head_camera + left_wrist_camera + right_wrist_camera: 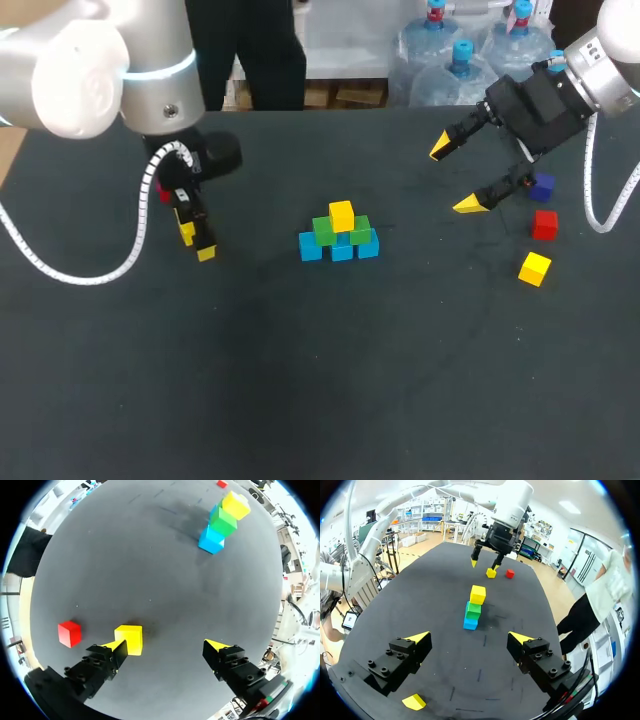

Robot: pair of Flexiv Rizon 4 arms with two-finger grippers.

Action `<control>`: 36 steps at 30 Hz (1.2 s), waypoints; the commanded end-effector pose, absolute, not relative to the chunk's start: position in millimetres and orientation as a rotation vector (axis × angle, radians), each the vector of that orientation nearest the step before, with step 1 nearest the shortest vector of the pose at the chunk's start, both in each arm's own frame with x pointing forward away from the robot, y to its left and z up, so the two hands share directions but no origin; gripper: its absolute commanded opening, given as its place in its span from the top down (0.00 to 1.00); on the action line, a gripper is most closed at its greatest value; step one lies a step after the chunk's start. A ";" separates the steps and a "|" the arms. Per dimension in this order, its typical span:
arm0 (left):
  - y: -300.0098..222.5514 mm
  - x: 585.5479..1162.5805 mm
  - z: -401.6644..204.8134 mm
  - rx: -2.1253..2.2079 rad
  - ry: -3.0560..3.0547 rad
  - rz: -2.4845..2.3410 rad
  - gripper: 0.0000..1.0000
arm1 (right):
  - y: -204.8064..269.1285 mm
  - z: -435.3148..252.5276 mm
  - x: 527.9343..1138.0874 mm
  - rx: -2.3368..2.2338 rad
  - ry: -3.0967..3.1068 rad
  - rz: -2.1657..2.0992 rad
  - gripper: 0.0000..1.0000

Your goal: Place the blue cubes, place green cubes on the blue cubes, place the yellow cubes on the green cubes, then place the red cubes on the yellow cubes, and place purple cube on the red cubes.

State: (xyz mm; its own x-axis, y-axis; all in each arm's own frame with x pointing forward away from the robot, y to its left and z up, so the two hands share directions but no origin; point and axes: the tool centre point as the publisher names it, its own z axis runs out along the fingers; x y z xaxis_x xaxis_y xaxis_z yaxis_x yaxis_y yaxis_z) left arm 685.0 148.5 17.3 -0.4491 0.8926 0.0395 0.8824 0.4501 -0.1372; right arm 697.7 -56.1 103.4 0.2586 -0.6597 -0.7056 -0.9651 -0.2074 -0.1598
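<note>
At the table's middle stands a pile: three blue cubes [342, 250] in a row, two green cubes [323, 231] on them, one yellow cube [341, 214] on top. Low over the table, left of the pile, my left gripper [196, 240] is open. In its wrist view a loose yellow cube [129, 639] lies against the inner side of one fingertip, the gripper [167, 644] wide around it, and a red cube [69, 633] lies just outside that finger. My right gripper [455, 177] hangs open and empty at the back right, the pile [473, 610] ahead of it.
At the right lie a purple cube [542, 186], a red cube [544, 224] and a yellow cube [534, 268], close to my right arm. That yellow cube [414, 701] shows under the right gripper. The dark table [320, 380] stretches wide in front.
</note>
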 end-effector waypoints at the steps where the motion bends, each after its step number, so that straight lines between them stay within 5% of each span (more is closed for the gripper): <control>1: 148.0 683.4 12.0 -1.583 -2.585 0.150 0.00 | -56.1 103.0 697.6 -1.948 1.467 0.674 0.00; 36: 131.8 647.6 35.4 -1.657 -2.500 0.206 0.00 | -56.1 103.0 697.6 -1.948 1.467 0.674 0.00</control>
State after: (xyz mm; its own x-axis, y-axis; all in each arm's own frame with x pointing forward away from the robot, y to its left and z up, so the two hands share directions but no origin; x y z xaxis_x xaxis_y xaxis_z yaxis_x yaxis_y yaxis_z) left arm 647.3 125.9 37.4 -0.3748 0.9262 0.0399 0.9074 0.3754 -0.1889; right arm 697.7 -56.2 103.4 0.2585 -0.6597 -0.7057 -0.9651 -0.2073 -0.1598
